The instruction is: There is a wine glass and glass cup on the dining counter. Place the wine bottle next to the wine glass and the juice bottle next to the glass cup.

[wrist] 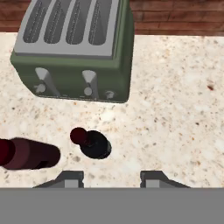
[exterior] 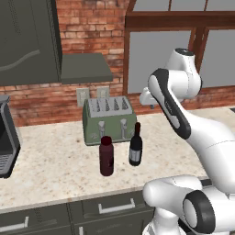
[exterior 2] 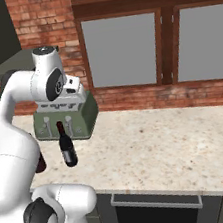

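Note:
The wine bottle (exterior: pixel 135 147) (exterior 2: pixel 66 146), nearly black with a dark red cap, stands on the wall counter (exterior: pixel 55 165) in front of the toaster. Just to its left stands the shorter maroon juice bottle (exterior: pixel 106 156), partly hidden behind my arm in the right base view (exterior 2: pixel 40 163). In the hand view I look down on both: the wine bottle (wrist: pixel 94 144) lies ahead of my gripper (wrist: pixel 111 179), and the juice bottle (wrist: pixel 28 154) is off to the left. The gripper hovers high above them, open, with nothing between its fingers. The wine glass, glass cup and dining counter are out of view.
A green four-slot toaster (exterior: pixel 109 119) (wrist: pixel 74 52) stands against the brick wall behind the bottles. A dark appliance (exterior: pixel 7 142) sits at the counter's left end. A stretch of bare counter (exterior 2: pixel 178 139) runs to the right under the window. Drawers line the front below.

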{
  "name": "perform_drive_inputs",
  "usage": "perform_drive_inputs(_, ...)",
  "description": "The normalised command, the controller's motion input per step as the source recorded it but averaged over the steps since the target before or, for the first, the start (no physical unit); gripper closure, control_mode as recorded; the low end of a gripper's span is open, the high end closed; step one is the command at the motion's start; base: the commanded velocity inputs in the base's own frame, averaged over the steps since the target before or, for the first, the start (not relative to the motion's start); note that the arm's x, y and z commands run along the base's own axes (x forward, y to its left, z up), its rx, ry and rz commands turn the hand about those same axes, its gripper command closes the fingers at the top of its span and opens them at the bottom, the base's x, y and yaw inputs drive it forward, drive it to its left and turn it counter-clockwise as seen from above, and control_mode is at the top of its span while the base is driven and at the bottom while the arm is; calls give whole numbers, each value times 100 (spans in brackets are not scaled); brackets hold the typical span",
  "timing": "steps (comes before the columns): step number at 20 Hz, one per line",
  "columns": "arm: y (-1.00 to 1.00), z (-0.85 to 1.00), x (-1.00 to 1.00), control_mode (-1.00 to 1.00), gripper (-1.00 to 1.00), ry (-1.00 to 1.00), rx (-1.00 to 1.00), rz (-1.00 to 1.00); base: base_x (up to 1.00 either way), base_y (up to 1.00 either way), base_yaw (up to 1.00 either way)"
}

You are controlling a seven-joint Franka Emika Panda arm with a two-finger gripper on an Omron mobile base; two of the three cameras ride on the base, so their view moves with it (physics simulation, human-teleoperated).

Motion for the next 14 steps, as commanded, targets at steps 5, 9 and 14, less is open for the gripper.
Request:
perform_drive_inputs(5, 0, 0, -5, -100, -100, -1, 1, 0, 0, 0, 0)
perform_drive_inputs(9, 7, -2, -24, -100, -100, -1, 1, 0, 0, 0, 0)
perform_drive_inputs(14, 24, -4, -26, -100, -100, 1, 3, -4, 0, 0, 0)
